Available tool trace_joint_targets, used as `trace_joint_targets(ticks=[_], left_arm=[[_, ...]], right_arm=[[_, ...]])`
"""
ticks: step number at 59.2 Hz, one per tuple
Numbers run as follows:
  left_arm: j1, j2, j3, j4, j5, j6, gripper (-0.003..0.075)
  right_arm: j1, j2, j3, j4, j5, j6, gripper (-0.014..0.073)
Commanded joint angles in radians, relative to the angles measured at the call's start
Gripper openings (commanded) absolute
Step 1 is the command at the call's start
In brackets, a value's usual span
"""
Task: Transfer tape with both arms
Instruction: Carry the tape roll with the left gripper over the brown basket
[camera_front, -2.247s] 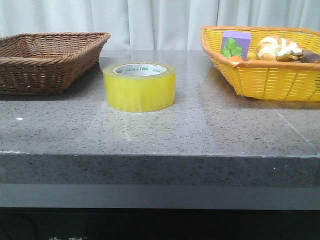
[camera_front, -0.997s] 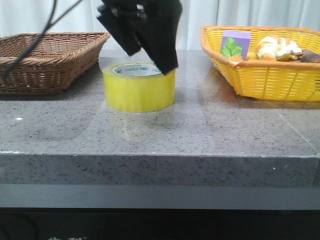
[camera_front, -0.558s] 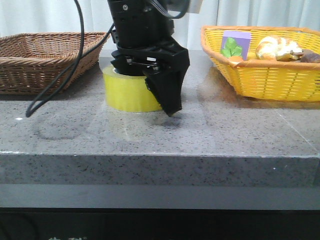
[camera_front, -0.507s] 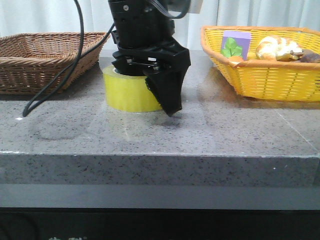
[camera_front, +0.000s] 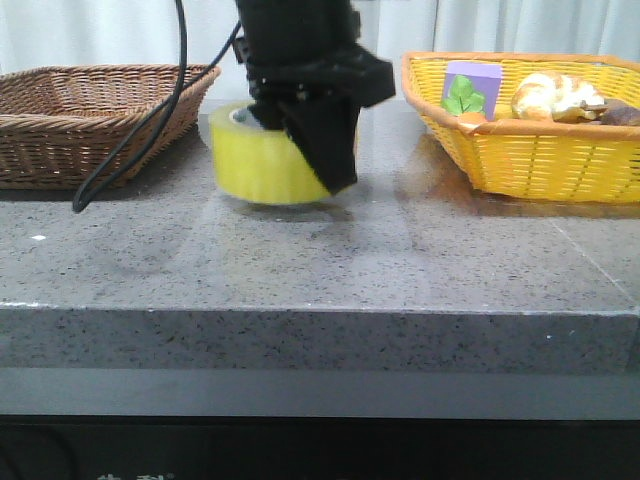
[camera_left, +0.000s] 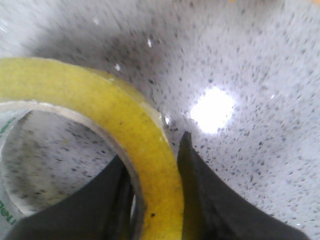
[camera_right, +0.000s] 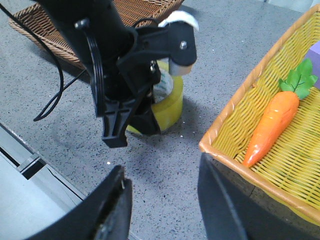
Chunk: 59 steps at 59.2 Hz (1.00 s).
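Note:
The yellow tape (camera_front: 258, 160) hangs slightly tilted just above the grey table, between the two baskets. My left gripper (camera_front: 305, 172) comes down from above and is shut on the roll's right wall. One finger is outside the roll and the other is inside the core. In the left wrist view the yellow tape (camera_left: 100, 102) wall sits pinched between the left gripper's (camera_left: 152, 150) two dark fingers. In the right wrist view the tape (camera_right: 171, 102) shows under the left arm (camera_right: 117, 75). My right gripper (camera_right: 162, 165) is open and empty above the table, apart from the tape, next to the yellow basket.
A brown wicker basket (camera_front: 90, 110) stands at the back left. A yellow basket (camera_front: 530, 130) at the back right holds a carrot (camera_right: 272, 125), a purple box and bread. The left arm's black cable (camera_front: 130, 150) loops beside the brown basket. The table's front edge (camera_front: 320, 310) runs below.
The left arm came down over the tape and closed on its right wall. Since half a second ago it has raised the roll slightly off the table, tilted.

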Motion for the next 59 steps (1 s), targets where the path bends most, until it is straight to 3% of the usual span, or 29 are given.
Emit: trace_joint_targets(ticks=[1, 24, 59], left_arm=[[-0.005, -0.059, -0.084, -0.005, 0.0, -0.008, 0.0105], [0.061, -0.147, -0.208, 0.011, 0.051, -0.029, 0.0105], [0.409, -0.208, -0.208, 0.011, 0.053, -0.034, 0.0104]], right_arm=[[-0.004, -0.007, -0.025, -0.004, -0.075, 0.0, 0.0348], [-0.004, -0.007, -0.025, -0.004, -0.075, 0.0, 0.0348], [-0.004, -0.007, -0.025, -0.004, -0.075, 0.0, 0.0348]])
